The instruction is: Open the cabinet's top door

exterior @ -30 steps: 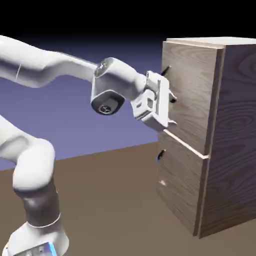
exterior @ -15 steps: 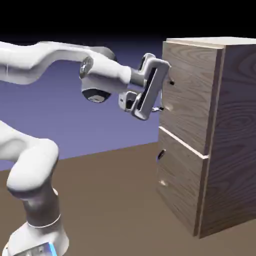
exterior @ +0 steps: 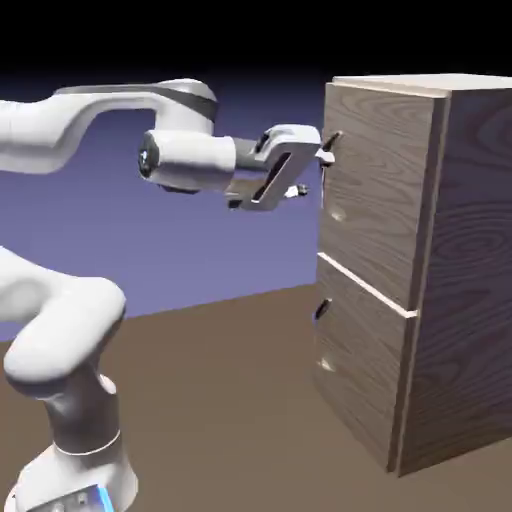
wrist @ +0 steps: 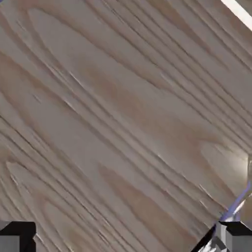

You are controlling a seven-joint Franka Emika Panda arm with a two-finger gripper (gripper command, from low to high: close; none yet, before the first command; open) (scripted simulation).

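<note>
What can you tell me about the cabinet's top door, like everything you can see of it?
The top door is the larger, upper front panel, upright and apparently shut, above a pale strip that separates it from the lower panel. It looks like grey-brown wood with wavy, darker grain. A slim, dark, curved handle sits near its edge on the exterior view's left. The open gripper is right at that handle; whether a finger touches the handle or door, I can't tell.
</note>
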